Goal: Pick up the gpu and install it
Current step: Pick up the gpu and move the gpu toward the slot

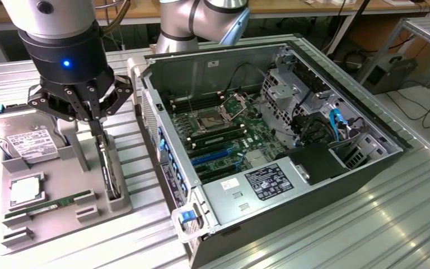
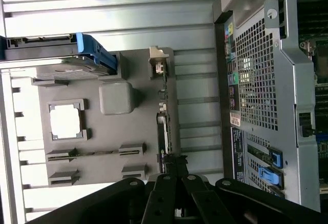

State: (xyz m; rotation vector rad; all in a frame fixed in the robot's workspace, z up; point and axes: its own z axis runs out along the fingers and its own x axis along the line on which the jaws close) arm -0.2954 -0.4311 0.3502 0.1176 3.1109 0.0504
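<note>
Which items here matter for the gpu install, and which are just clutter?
Job: gpu, on edge in the gray holder; hand closed, empty, above it; open PC case.
Lying about: hard drive, RAM stick, square chip.

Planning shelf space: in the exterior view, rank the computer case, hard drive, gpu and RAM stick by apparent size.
Computer case; hard drive; then gpu and RAM stick, both slim slivers, too alike to rank.
</note>
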